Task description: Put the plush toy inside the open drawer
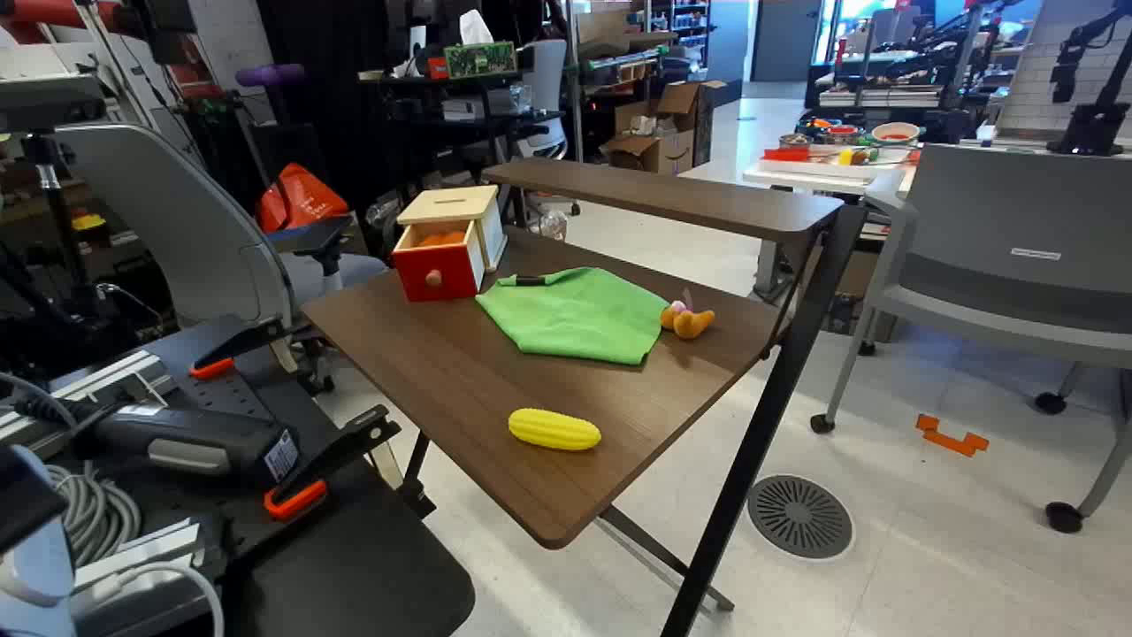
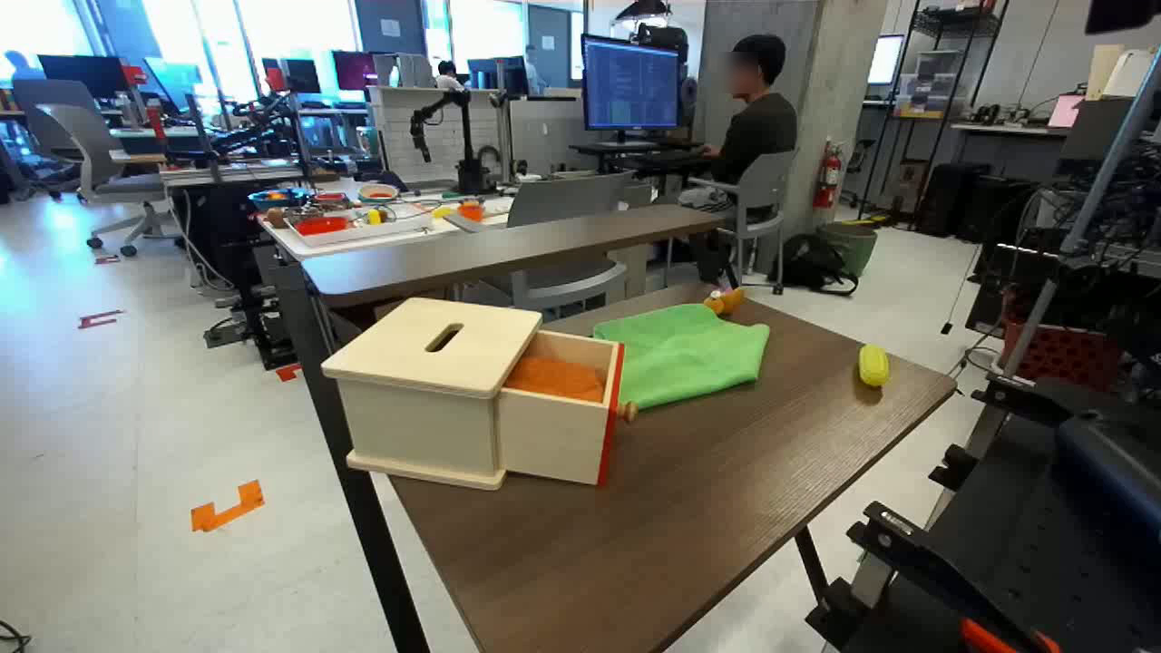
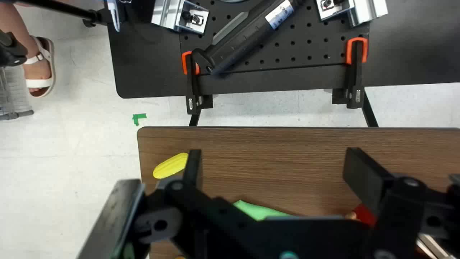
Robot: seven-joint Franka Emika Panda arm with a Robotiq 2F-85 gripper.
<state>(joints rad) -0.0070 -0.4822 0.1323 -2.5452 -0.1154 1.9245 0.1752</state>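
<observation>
Orange-brown plush toy point(image 1: 692, 325) out on the surface point(image 1: 442, 363), drawer point(image 1: 455, 268) standing open

Eyes on the green cloth point(image 1: 579, 314): right at its edge sits the toy, and from where I stand I can't tell whether the two touch. On the cloth's opposite side stands the small wooden box point(image 2: 422, 408), its red-fronted drawer pulled partway out, something orange point(image 2: 555, 379) showing inside, lining or contents, I can't say. The yellow corn cob point(image 1: 554, 430) lies toward a corner of the surface, well apart from the box. And the gripper point(image 3: 275, 160), in the wrist view? Spread wide, with the surface and a bit of green cloth showing through the gap.
</observation>
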